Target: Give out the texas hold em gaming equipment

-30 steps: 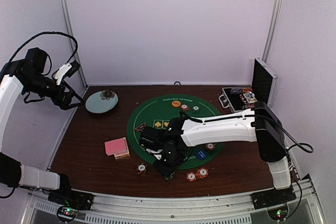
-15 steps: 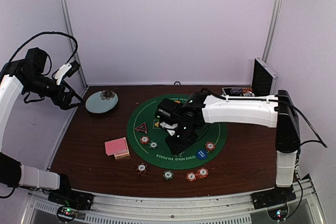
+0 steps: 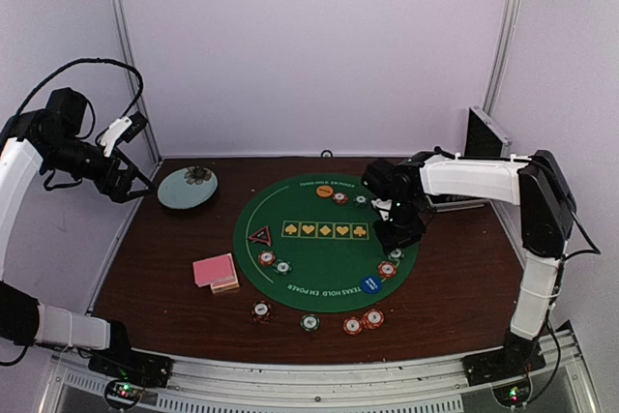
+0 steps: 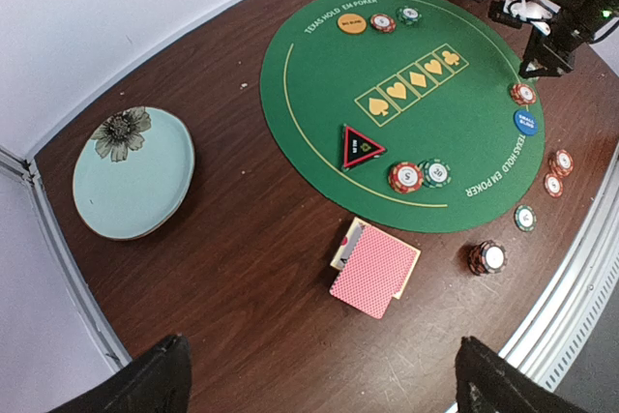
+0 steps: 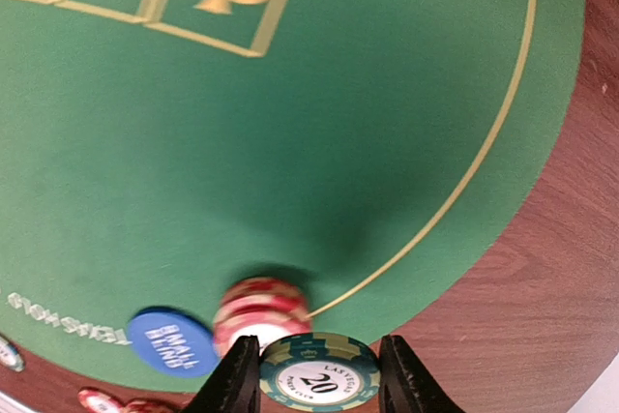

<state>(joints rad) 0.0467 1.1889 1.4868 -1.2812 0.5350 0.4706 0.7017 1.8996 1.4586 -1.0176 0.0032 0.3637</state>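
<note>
Right tool pinching a green chip (marked 20) above the mat, left tool spread wide — empty.

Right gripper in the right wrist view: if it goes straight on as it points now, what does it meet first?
Probably the red chip stack, just ahead of the right gripper and the green chip it holds. Depth is unclear; it could touch the green mat beside the stack instead.

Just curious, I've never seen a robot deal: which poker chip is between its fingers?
The green chip marked 20, held in the right gripper. The red stack beside it sits on the green mat.
</note>
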